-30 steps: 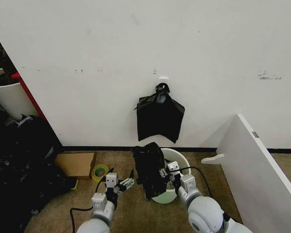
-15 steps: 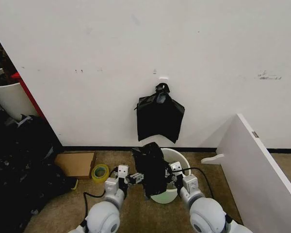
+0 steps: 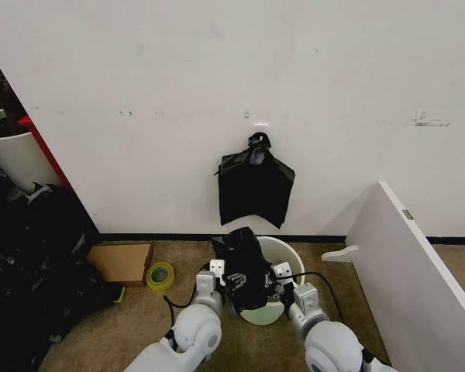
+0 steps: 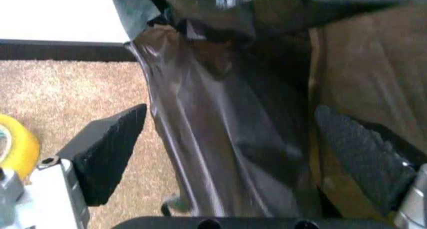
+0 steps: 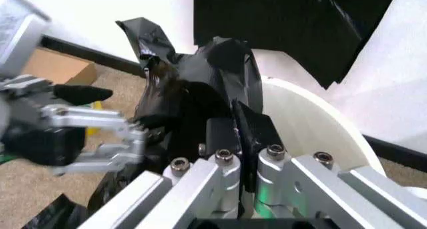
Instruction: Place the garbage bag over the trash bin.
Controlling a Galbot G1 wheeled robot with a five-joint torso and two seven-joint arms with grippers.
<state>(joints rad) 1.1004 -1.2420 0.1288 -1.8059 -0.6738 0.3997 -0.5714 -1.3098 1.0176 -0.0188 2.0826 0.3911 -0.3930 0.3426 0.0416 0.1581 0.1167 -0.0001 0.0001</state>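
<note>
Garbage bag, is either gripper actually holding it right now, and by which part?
The right gripper is shut on the garbage bag, pinching its edge at the trash bin rim. The left gripper has open jaws around a bag fold, not clamped.

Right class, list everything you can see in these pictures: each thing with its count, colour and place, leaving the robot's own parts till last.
garbage bag: one, glossy black, draped over the near-left side of the bin
trash bin: one, white, on the floor by the wall
hanging bag: one, black, on the wall above the bin
cardboard box: one, brown, floor left of the bin
tape roll: one, yellow, beside the box
white board: one, leaning at right
left gripper: open around the bag
right gripper: shut on the bag
</note>
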